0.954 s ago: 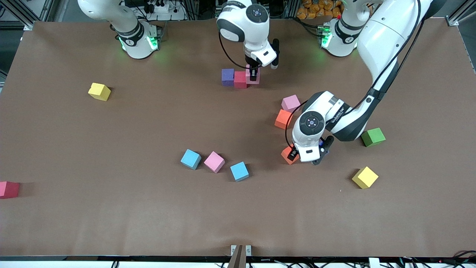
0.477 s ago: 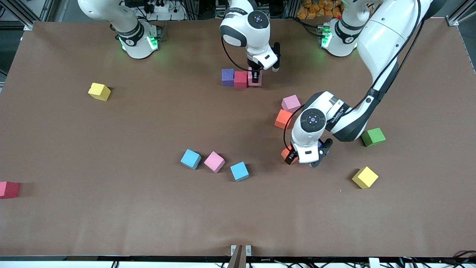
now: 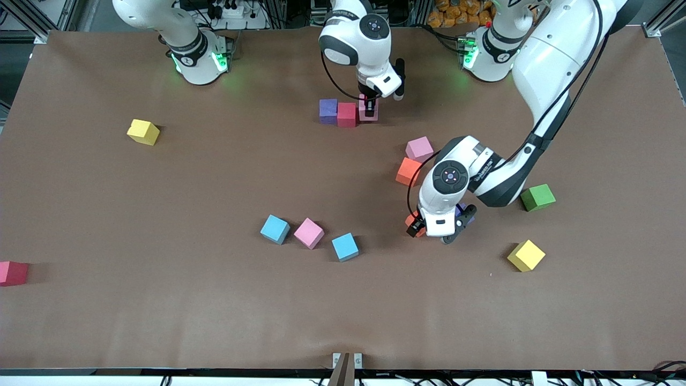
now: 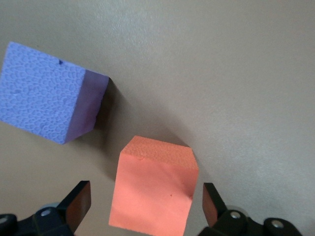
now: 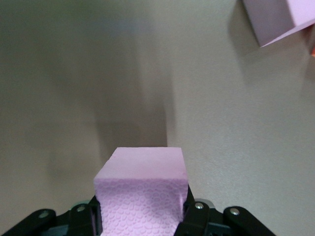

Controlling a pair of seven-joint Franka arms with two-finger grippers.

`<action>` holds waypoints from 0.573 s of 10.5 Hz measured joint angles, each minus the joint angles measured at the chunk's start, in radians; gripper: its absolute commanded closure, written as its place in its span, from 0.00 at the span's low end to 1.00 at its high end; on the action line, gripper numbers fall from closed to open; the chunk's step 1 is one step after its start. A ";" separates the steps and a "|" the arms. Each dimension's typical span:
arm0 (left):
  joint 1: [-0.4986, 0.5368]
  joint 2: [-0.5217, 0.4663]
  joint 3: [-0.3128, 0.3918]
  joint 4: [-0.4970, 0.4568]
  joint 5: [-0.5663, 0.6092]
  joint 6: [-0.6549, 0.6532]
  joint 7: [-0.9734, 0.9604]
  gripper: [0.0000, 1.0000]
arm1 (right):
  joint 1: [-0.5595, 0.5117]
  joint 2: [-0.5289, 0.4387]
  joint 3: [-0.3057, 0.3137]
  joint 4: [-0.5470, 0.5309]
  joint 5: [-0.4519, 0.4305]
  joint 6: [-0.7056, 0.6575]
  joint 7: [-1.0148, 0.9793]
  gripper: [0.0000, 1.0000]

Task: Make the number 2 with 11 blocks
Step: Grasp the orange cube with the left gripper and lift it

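- Right pincer point(image 3: 368, 104) clamped on a pink cube point(image 5: 142, 194), setting it beside the red cube point(image 3: 347, 114) and purple cube point(image 3: 328, 110) near the bench's robot-side edge; square it flush before release.
- Left pincer point(image 4: 145, 206) spread apart, straddling an orange cube point(image 4: 153, 191) mid-bench; centre it, then close.
- Cubes: matte, pitted foam, sharp edges.

Matte purple foam cube point(image 4: 42, 98), pebbled texture; matte orange foam cube point(image 4: 152, 191); pale pink foam cube point(image 5: 142, 194), scale-like pebbling; brown table point(image 3: 161, 321)
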 measured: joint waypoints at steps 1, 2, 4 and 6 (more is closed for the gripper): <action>0.000 0.008 0.000 0.000 0.000 0.005 0.000 0.00 | 0.000 0.008 0.000 0.000 0.000 0.000 0.000 1.00; 0.000 0.013 0.000 0.000 0.000 0.013 0.001 0.00 | 0.000 0.014 0.000 -0.001 0.000 0.000 0.000 1.00; 0.000 0.022 0.000 0.000 0.000 0.026 0.005 0.27 | 0.000 0.020 -0.001 -0.001 0.000 0.000 0.000 1.00; 0.001 0.028 0.001 0.000 0.000 0.034 0.014 1.00 | 0.000 0.022 -0.004 -0.012 -0.001 0.005 0.000 1.00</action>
